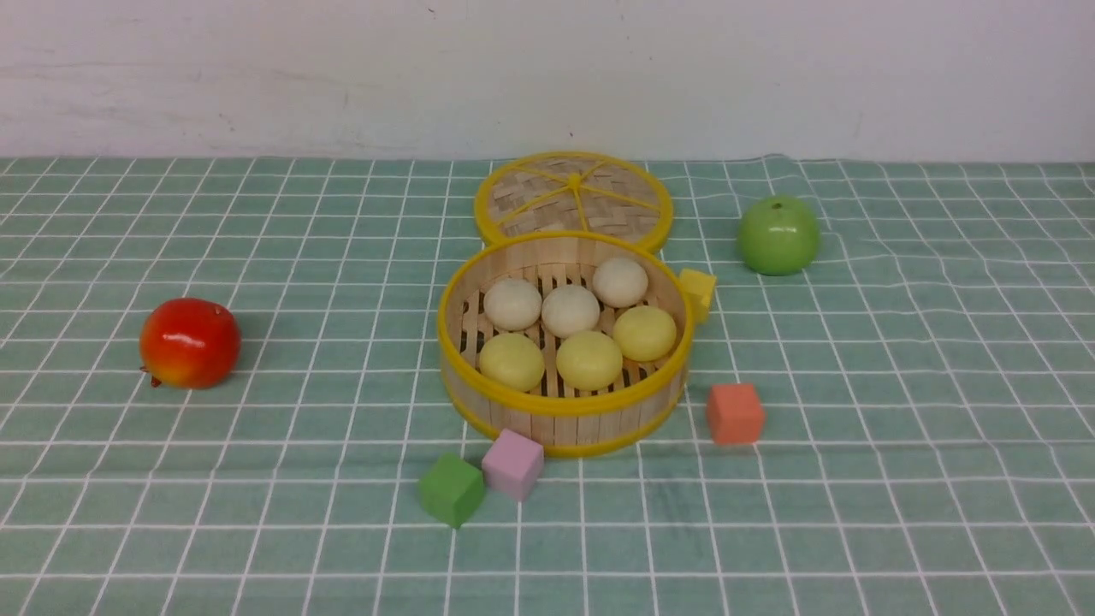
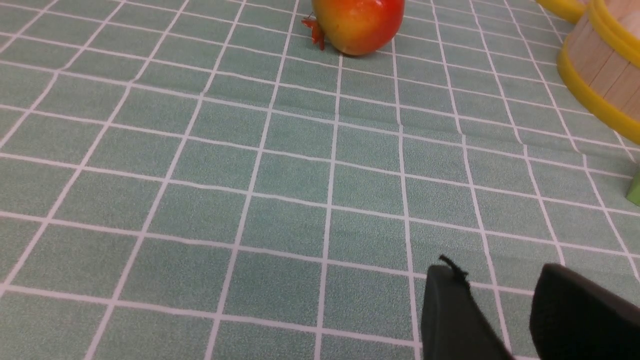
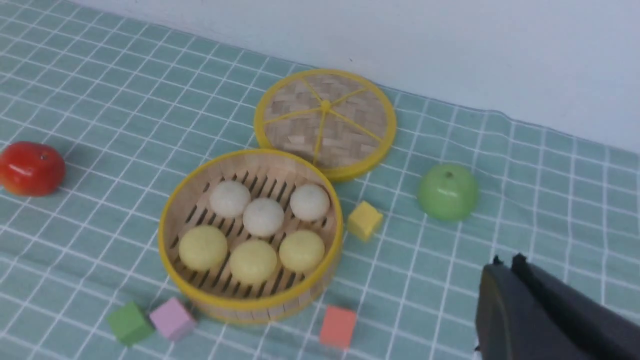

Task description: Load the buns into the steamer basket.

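Observation:
The round bamboo steamer basket (image 1: 560, 409) stands mid-table and holds several buns. Three cream-beige buns (image 1: 570, 310) lie in its back row and three pale yellow buns (image 1: 589, 359) in its front row. The right wrist view shows the same basket (image 3: 176, 215) with its buns (image 3: 263, 216) from above. Neither arm shows in the front view. My left gripper (image 2: 497, 280) hovers open over bare cloth, with nothing between its fingers. My right gripper (image 3: 505, 265) is shut and empty, high above the cloth and off to the side of the basket.
The woven lid (image 1: 573, 200) lies flat behind the basket. A red fruit (image 1: 189, 342) sits at the left, a green fruit (image 1: 778, 234) at the back right. Yellow (image 1: 699, 291), orange (image 1: 734, 413), pink (image 1: 512, 464) and green (image 1: 451, 489) cubes ring the basket.

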You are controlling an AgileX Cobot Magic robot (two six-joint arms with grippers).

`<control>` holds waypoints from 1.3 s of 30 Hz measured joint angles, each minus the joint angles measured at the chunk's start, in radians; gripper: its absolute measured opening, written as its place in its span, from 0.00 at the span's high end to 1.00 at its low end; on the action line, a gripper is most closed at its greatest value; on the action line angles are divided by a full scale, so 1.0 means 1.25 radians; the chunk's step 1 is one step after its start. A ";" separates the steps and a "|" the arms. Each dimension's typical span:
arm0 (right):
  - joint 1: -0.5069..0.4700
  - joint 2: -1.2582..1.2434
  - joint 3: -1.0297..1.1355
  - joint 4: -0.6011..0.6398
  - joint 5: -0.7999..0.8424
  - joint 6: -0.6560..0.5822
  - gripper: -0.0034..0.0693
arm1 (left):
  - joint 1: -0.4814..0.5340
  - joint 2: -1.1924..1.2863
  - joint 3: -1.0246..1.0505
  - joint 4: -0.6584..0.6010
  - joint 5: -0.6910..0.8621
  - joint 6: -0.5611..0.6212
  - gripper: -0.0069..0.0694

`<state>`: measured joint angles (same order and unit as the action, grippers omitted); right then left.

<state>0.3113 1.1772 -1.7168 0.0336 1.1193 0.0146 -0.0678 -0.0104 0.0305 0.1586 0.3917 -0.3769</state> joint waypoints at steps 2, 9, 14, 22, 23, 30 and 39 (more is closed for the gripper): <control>0.000 -0.101 0.139 -0.013 -0.060 0.003 0.98 | 0.000 0.000 0.000 0.000 0.000 0.000 0.60; 0.000 -0.380 0.559 -0.078 -0.247 0.104 0.98 | 0.000 0.000 0.000 0.000 0.000 0.000 0.60; 0.000 -0.563 0.766 -0.076 -0.318 0.128 0.98 | 0.000 0.000 0.000 0.000 0.000 0.000 0.60; 0.000 -0.842 0.960 -0.108 -0.320 0.130 0.97 | 0.000 0.000 0.000 0.000 0.000 0.000 0.60; 0.000 -0.885 0.989 -0.118 -0.321 0.130 0.97 | 0.000 0.000 0.000 0.000 0.000 0.000 0.60; -0.066 -0.927 1.137 -0.118 -0.400 0.131 0.96 | 0.000 0.000 0.000 0.000 0.000 0.000 0.60; -0.254 -0.950 1.378 -0.118 -0.552 0.131 0.95 | 0.000 0.000 0.000 0.000 0.000 0.000 0.60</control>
<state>-0.0060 -0.0099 0.0060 -0.1140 0.4293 0.1789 -0.0678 -0.0104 0.0305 0.1586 0.3917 -0.3769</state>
